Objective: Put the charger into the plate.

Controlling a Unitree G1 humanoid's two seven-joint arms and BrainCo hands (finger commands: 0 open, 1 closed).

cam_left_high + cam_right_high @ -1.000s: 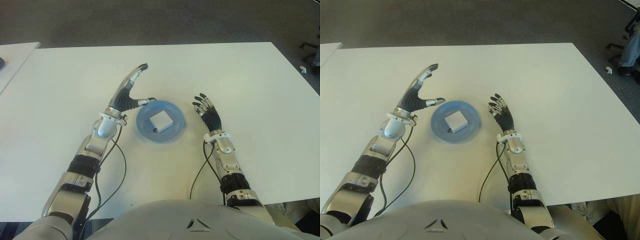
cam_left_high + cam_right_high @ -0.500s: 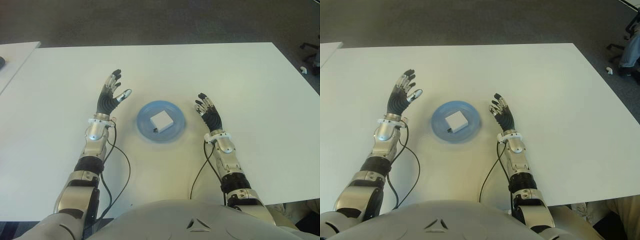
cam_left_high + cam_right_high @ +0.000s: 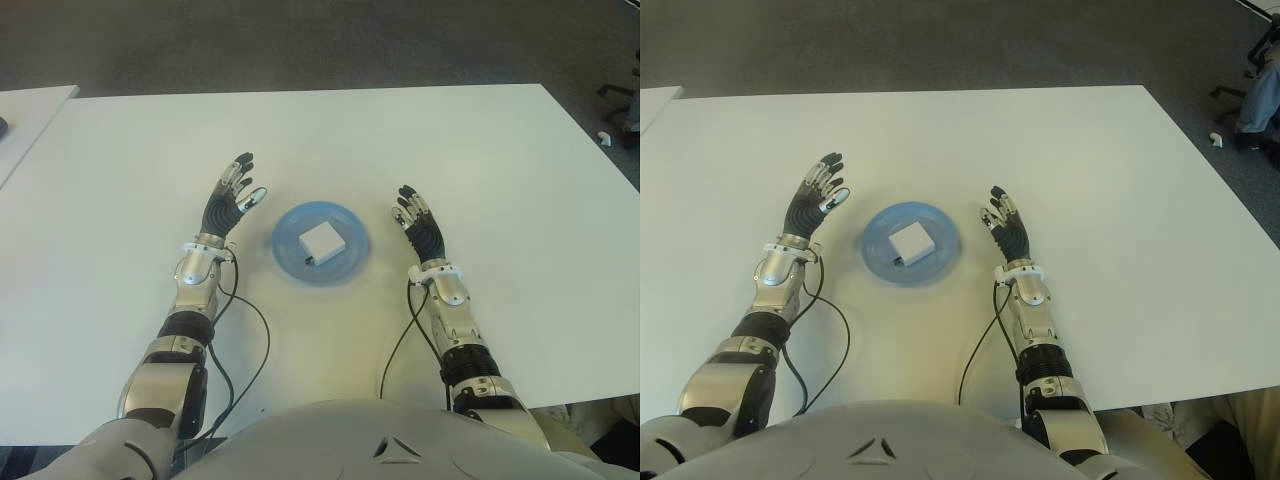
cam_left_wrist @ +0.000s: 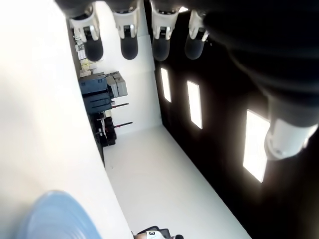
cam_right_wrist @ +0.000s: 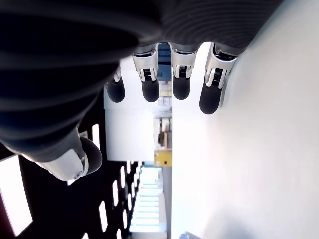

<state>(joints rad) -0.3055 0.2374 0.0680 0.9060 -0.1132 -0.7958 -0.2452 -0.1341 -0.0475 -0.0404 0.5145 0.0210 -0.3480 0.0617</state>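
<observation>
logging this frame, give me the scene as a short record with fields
charger: white block lying inside the plate
plate: blue, round, on the white table, between the two hands
left hand: open, holding nothing, on the plate's left, apart from it
right hand: open, holding nothing, on the plate's right
task state: charger already in the plate

A white charger (image 3: 322, 239) is lying in a pale blue plate (image 3: 350, 259) on the white worktop (image 3: 480, 150); black-fingered, silver-wristed left hand (image 3: 226, 199) and right hand (image 3: 420, 226) are flanking the plate.
</observation>
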